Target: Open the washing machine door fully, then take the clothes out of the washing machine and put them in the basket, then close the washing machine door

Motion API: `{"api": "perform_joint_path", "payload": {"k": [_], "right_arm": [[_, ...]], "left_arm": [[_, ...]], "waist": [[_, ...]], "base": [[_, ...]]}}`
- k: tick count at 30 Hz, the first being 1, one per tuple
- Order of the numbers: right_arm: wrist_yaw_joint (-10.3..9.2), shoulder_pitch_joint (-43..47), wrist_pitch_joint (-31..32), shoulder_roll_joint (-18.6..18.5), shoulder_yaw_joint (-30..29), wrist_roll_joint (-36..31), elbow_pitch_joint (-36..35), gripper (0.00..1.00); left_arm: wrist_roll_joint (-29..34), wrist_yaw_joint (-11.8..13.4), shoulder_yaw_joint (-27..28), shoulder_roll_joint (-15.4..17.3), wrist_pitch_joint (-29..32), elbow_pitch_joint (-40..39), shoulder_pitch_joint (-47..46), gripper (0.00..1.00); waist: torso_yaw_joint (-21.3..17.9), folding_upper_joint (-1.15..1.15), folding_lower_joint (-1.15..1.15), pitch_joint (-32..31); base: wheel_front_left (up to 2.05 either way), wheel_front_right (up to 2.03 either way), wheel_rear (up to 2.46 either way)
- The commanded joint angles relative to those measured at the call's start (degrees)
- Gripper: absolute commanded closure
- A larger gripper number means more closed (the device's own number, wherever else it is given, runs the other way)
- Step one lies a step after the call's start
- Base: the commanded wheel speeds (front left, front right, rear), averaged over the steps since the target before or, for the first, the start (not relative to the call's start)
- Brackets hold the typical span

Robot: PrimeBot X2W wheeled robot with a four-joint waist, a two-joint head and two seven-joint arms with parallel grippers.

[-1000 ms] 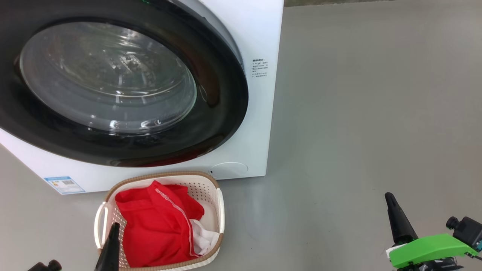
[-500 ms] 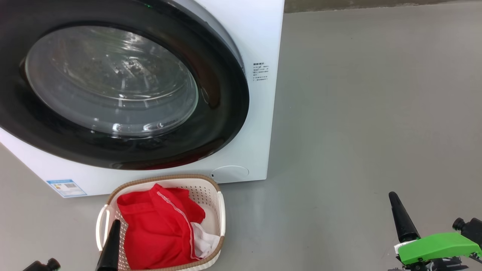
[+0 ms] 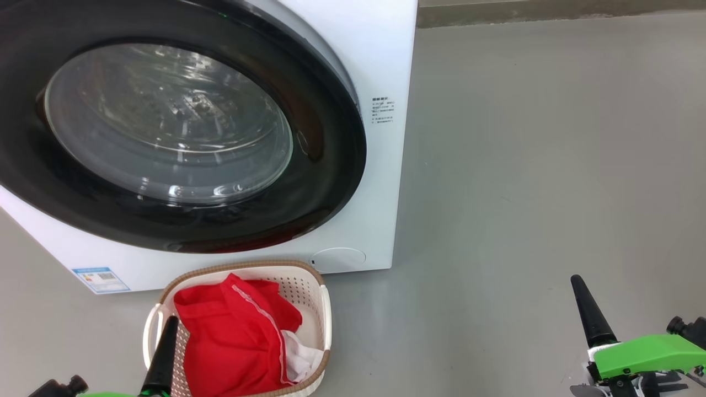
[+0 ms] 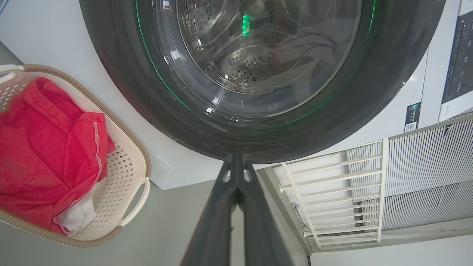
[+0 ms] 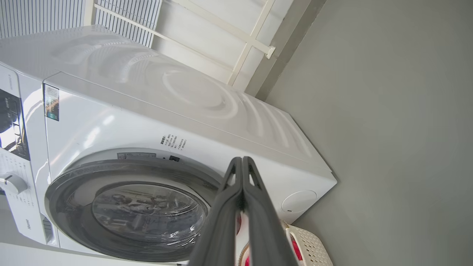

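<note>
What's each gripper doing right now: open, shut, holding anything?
Left gripper: shut, fingers pressed together, holding nothing.
Right gripper: shut, fingers pressed together, holding nothing.

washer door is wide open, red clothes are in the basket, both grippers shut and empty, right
No: the washing machine door is closed, flush against the washing machine, as the right wrist view shows. The clothes are in the basket, and the left gripper and right gripper are shut and empty.
</note>
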Motion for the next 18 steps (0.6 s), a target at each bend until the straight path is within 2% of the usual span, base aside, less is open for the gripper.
{"api": "perform_joint_path", "payload": {"k": [1, 18], "right_arm": [[-0.04, -2.66, 0.46, -1.01, 0.5, 1.78, -1.74, 1.0], [-0.05, -3.65, 3.38, -1.16, -0.35, 11.93, -2.12, 1.0]], "left_arm": [[-1.6, -0.3, 1.76, 0.43, 0.45, -1.0, -2.39, 1.0], [-11.12, -0.36, 2.52, -0.06, 3.31, -0.55, -3.53, 1.0]], "waist": [[0.03, 0.0, 0.0, -0.11], [0.25, 0.0, 0.0, -1.3]], "base": [[0.0, 0.0, 0.0], [0.0, 0.0, 0.0]]}}
